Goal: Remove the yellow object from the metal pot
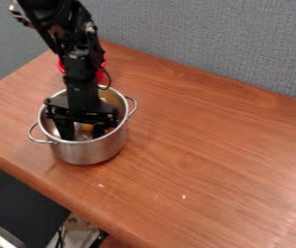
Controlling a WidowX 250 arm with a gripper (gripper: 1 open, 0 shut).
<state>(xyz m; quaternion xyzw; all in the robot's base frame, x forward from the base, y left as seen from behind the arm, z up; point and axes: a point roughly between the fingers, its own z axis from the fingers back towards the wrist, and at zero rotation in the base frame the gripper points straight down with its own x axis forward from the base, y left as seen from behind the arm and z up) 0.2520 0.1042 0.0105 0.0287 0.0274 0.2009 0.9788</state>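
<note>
We look at what reads as a robotics lab set-up rather than a home kitchen. Behind the claw [78, 117] stands a plain grey fabric partition wall [228, 39], office-style. Beneath it lies a bare wooden tabletop [202, 145], carrying a metal pot [79, 136] around the claw and a red object behind it.

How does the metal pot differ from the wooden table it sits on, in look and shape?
The metal pot is shiny silver steel; the table is reddish-brown wood with visible grain. The pot is a round, upright cylinder with small loop handles at its rim; the table is a broad flat surface with straight edges. The pot has the gripper reaching down into it, while the table's surface to the right lies bare. Both look hard and smooth.
</note>
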